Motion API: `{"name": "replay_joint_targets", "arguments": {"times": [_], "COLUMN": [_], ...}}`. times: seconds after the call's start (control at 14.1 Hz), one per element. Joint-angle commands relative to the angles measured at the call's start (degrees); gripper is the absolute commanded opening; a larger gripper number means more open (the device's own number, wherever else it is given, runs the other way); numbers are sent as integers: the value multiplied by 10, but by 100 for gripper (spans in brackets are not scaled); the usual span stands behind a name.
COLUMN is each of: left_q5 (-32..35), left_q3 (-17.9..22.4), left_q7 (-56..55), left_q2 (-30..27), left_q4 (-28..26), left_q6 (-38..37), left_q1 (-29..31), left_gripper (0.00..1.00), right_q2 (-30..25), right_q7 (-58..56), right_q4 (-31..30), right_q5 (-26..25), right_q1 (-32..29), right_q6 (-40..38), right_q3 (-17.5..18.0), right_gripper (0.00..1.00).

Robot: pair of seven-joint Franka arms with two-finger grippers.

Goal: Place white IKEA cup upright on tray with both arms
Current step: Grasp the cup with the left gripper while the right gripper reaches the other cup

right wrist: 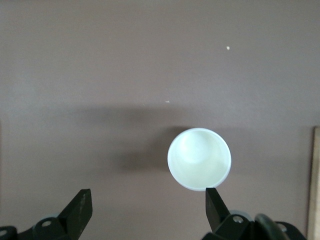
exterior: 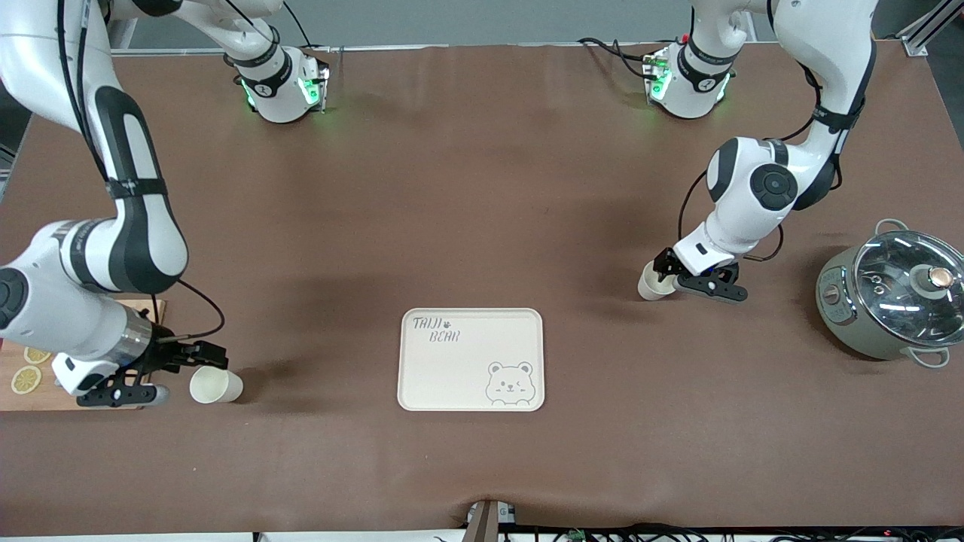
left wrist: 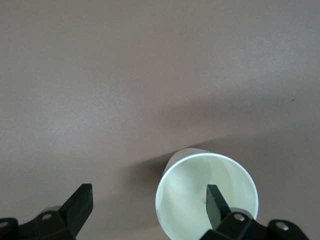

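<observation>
The cream tray (exterior: 452, 376) with the bear face lies mid-table, with nothing on it. Two white cups stand upright. One cup (exterior: 652, 283) (left wrist: 190, 200) is toward the left arm's end, farther from the front camera than the tray. My left gripper (exterior: 672, 277) (left wrist: 147, 202) is open at its mouth; one finger (left wrist: 215, 202) shows against the cup's inside and the other stands outside the rim. The other cup (exterior: 216, 385) (right wrist: 199, 159) stands toward the right arm's end. My right gripper (exterior: 184, 373) (right wrist: 147, 207) is open just short of its mouth, not touching.
A grey pot with a glass lid (exterior: 892, 293) stands at the left arm's end of the table. A wooden board with lemon slices (exterior: 22, 373) sits at the right arm's end, under the right wrist. Brown tabletop (exterior: 482, 226) surrounds the tray.
</observation>
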Motion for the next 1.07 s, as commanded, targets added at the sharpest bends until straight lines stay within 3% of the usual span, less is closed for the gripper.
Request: {"name": "replay_joint_targets", "arguments": {"times": [0.0, 0.36, 0.43, 0.99], "left_q5": [-5, -3, -3, -2], "left_q3": [-3, -3, -3, -3], "left_q7": [15, 23, 25, 24], "left_q2": [10, 17, 16, 23], "left_q4": [1, 3, 0, 14], "left_q6": [14, 14, 14, 14], "left_q1": [5, 4, 5, 3], "left_gripper": [100, 100, 1, 0], "right_q2": [52, 90, 95, 119], "right_q7": [-5, -3, -3, 0], "right_q4": [57, 56, 56, 51], "right_q5": [-25, -59, -61, -84], "right_q1": [7, 5, 6, 9], "right_q6": [10, 46, 47, 67], "right_q3": [-3, -4, -5, -5], "right_gripper": [100, 100, 100, 100]}}
